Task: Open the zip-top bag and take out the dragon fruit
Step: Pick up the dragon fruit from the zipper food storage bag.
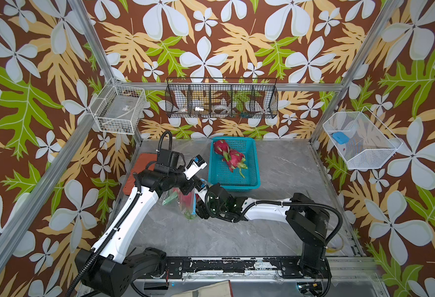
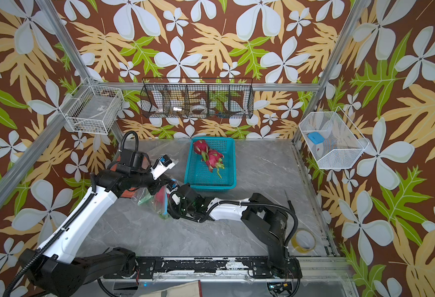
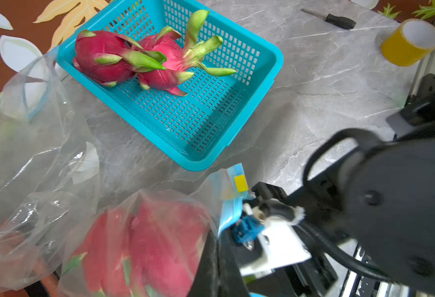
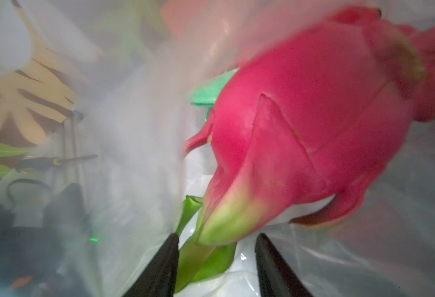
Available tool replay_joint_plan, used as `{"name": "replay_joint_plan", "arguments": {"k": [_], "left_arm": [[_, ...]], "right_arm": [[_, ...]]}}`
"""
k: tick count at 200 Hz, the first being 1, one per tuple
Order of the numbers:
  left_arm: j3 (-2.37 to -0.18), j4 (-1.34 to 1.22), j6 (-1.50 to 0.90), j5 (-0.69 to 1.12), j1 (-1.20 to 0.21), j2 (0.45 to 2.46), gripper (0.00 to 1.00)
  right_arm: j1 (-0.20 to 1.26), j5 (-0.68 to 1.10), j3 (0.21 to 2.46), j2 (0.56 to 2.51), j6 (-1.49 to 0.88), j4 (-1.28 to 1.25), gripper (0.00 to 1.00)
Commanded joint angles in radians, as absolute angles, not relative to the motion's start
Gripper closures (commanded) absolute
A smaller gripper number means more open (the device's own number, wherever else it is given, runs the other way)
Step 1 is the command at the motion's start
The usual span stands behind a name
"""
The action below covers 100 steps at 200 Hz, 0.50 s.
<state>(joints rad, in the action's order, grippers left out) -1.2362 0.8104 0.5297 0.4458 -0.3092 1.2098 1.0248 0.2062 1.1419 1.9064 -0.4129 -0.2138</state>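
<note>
The clear zip-top bag [image 1: 179, 200] [image 3: 44, 180] hangs between both arms, its blue zip edge [image 3: 233, 180] gaping. Pink dragon fruit [image 3: 147, 244] shows through the film. My left gripper [image 3: 212, 239] is shut on the bag's film by the zip. The right arm [image 1: 226, 203] reaches into the bag from the right. Inside, my right gripper [image 4: 216, 236] stands open at a dragon fruit [image 4: 314, 115], whose green scale tips lie between the fingers and touch one finger [image 4: 165, 259]. Two more dragon fruits [image 1: 221, 146] [image 1: 235, 156] lie in the teal basket [image 1: 233, 187].
A yellow tape roll [image 2: 303, 239] and a screwdriver [image 3: 339, 21] lie by the table's right edge. A red-brown board [image 1: 139, 167] lies under the left arm. Wire baskets [image 1: 221, 100] hang on the back and side walls.
</note>
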Motion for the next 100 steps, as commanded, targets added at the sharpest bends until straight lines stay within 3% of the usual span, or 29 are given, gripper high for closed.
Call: {"name": "replay_joint_plan", "arguments": {"k": [1, 6, 10, 31, 39, 67, 100], "left_arm": [[-1.246, 0.79, 0.534, 0.486, -0.311, 1.193, 1.0], [-1.247, 0.802, 0.547, 0.479, -0.311, 1.19, 1.0], [-1.246, 0.812, 0.556, 0.472, -0.313, 1.186, 0.94], [-1.229, 0.871, 0.598, 0.428, -0.303, 1.161, 0.39], [-1.226, 0.906, 0.624, 0.433, -0.289, 1.15, 0.3], [-1.22, 0.988, 0.709, 0.447, -0.138, 1.131, 0.24], [-1.041, 0.87, 0.84, 0.275, 0.008, 1.135, 0.37]], "right_arm": [[1.013, 0.15, 1.101, 1.904, -0.446, -0.159, 0.64], [1.009, 0.144, 1.076, 1.893, -0.453, -0.186, 0.66], [1.007, 0.141, 1.058, 1.885, -0.459, -0.207, 0.68], [1.0, 0.147, 1.018, 1.859, -0.458, -0.256, 0.7], [1.0, 0.151, 1.013, 1.856, -0.453, -0.265, 0.71], [1.0, 0.173, 1.019, 1.865, -0.43, -0.276, 0.69], [1.002, 0.227, 0.943, 1.832, -0.422, -0.426, 0.46]]}}
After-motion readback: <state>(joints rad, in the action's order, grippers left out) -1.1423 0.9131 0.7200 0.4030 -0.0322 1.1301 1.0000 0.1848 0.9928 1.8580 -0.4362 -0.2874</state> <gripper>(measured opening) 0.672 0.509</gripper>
